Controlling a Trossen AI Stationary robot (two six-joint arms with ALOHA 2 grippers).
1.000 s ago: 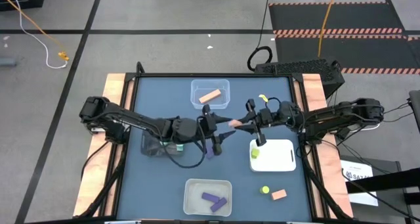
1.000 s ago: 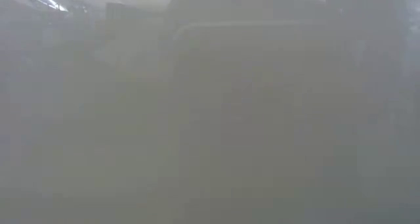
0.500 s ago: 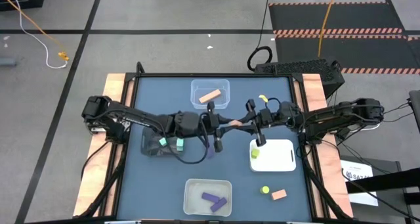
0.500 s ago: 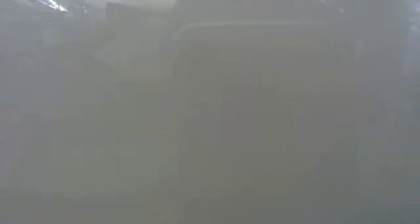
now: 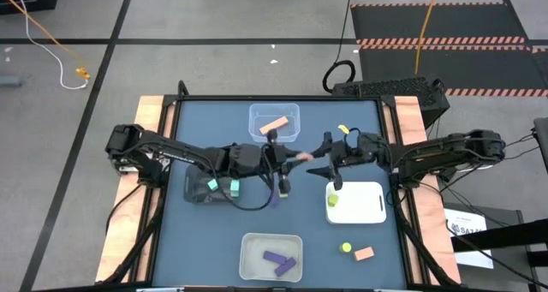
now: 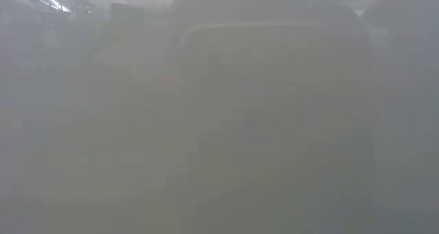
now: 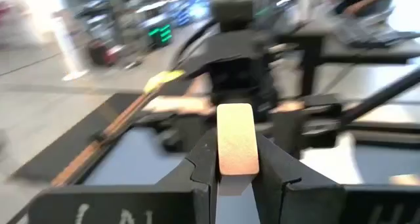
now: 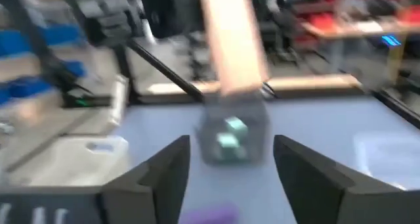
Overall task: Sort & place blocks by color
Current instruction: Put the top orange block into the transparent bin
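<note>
Above the table's middle, an orange block (image 5: 300, 157) is held in the air by my left gripper (image 5: 287, 160), which is shut on it. My right gripper (image 5: 322, 160) stands open just to the block's right, its fingers (image 8: 172, 163) apart and clear of the block (image 8: 230, 40). A second orange bar (image 5: 274, 125) lies in the far clear container (image 5: 293, 112). Purple blocks (image 5: 279, 261) lie in the near grey container (image 5: 248, 241). One yellow-green block (image 5: 332, 199) sits on the white tray (image 5: 368, 205). Teal blocks (image 5: 221, 187) lie in the black container (image 5: 195, 193). My left gripper pinches the orange block's end (image 7: 235, 171) between its two fingers. The fingers come in level from the table's left and lie along the block. The block is lifted clear of the table, and its free end (image 7: 234, 115) sticks out past the fingertips toward my right gripper.
A yellow-green round piece (image 5: 346, 248) and an orange block (image 5: 364, 253) lie loose near the front right. A purple block (image 5: 274, 199) lies on the table below my left gripper. The low view is fogged and shows nothing.
My left gripper has shut on the orange block that my right gripper held out. My right gripper has then opened, let go of the block and moved down a little. The block has stayed in the air above the middle.
</note>
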